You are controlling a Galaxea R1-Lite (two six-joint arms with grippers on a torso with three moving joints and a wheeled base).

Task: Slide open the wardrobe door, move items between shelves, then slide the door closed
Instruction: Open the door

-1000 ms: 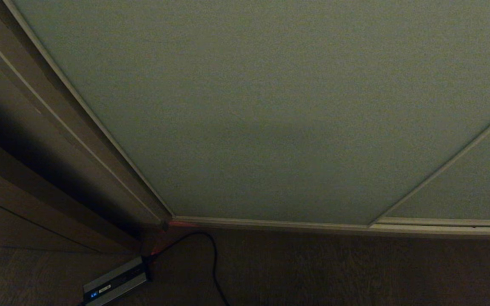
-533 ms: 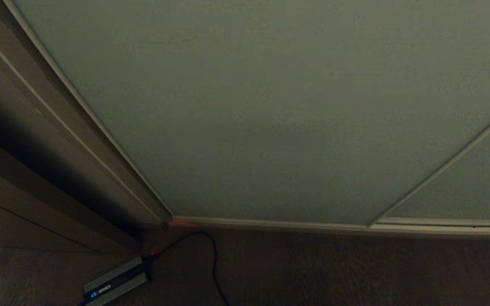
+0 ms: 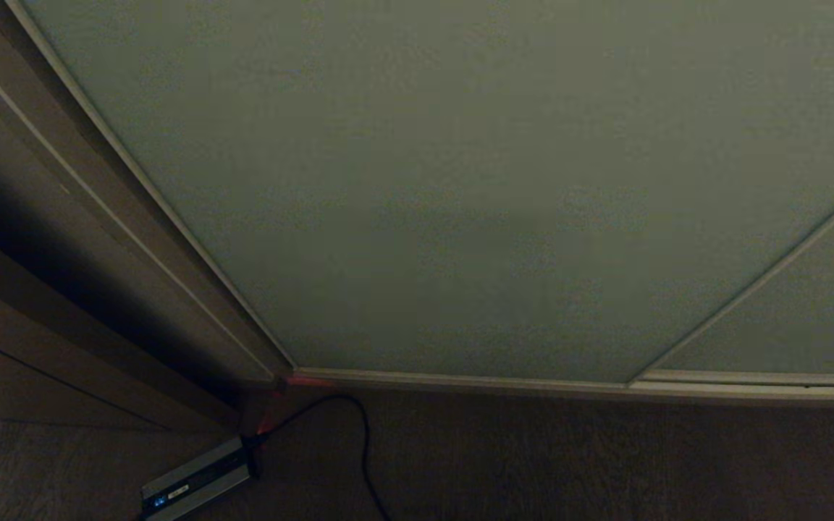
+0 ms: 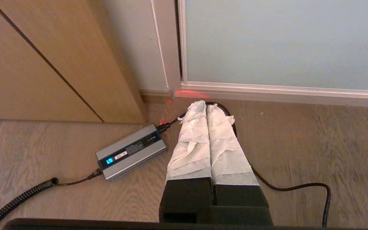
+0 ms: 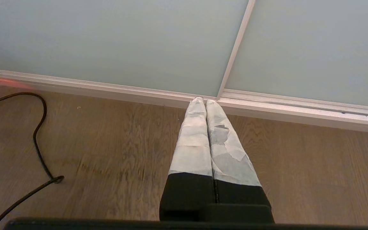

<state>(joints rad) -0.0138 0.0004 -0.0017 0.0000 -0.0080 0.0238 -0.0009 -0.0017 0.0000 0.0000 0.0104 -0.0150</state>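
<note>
The left gripper (image 4: 206,107) and right gripper (image 5: 202,100) both hang low over the wood floor (image 5: 113,153) with their 2 taped fingers pressed together on nothing, which looks like a parked pose with no step begun. The sliding wardrobe door (image 3: 446,188) stands fully closed ahead, hiding any shelves. A power brick (image 4: 131,151) beside the left gripper carries a label too small to read.

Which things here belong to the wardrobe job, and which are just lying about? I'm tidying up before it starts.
Job:
- large matte pale grey-green sliding wardrobe door, closed
- left hand and right hand, both shut, empty

Lying about:
- small silver-grey power brick with blue light
- thin black cable on the wood-grain floor
</note>
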